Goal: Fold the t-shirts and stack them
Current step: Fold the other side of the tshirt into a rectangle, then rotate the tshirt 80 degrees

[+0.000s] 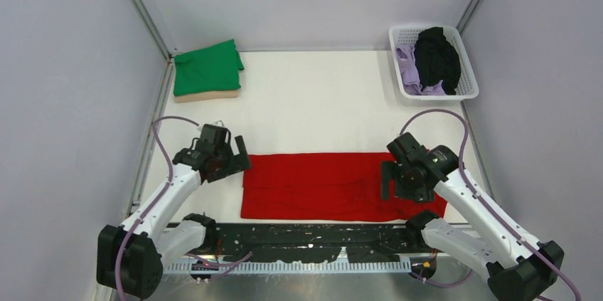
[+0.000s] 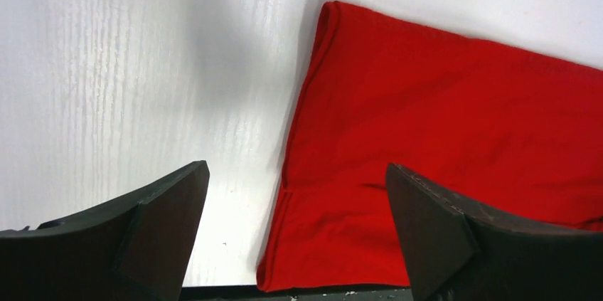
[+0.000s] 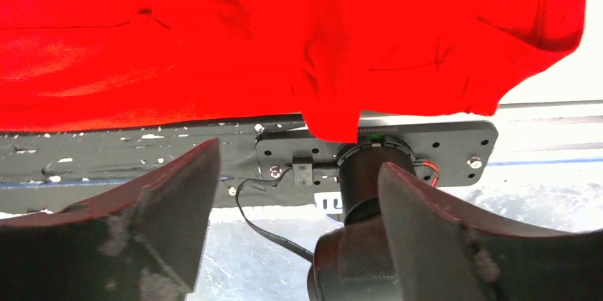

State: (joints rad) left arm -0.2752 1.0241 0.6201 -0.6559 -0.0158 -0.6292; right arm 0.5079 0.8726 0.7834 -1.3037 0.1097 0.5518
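Observation:
The bright red t-shirt [image 1: 334, 187] lies folded into a long flat strip along the near edge of the white table [image 1: 320, 102]. My left gripper [image 1: 238, 162] is open and empty, just above the shirt's left end. In the left wrist view the jaws [image 2: 295, 169] straddle the left folded edge of the red shirt [image 2: 441, 144]. My right gripper [image 1: 386, 180] is open and empty over the shirt's right part. In the right wrist view its jaws [image 3: 299, 159] stand apart, with the red shirt [image 3: 284, 30] beyond them. A folded green t-shirt [image 1: 207, 66] lies on a tan one [image 1: 206, 94] at the back left.
A white basket [image 1: 409, 28] at the back right holds a black garment [image 1: 437, 59] and a lavender one [image 1: 412, 73]. A black mounting plate [image 1: 306, 240] runs along the near edge; the red shirt's near hem overlaps it [image 3: 142, 151]. Grey walls enclose the table.

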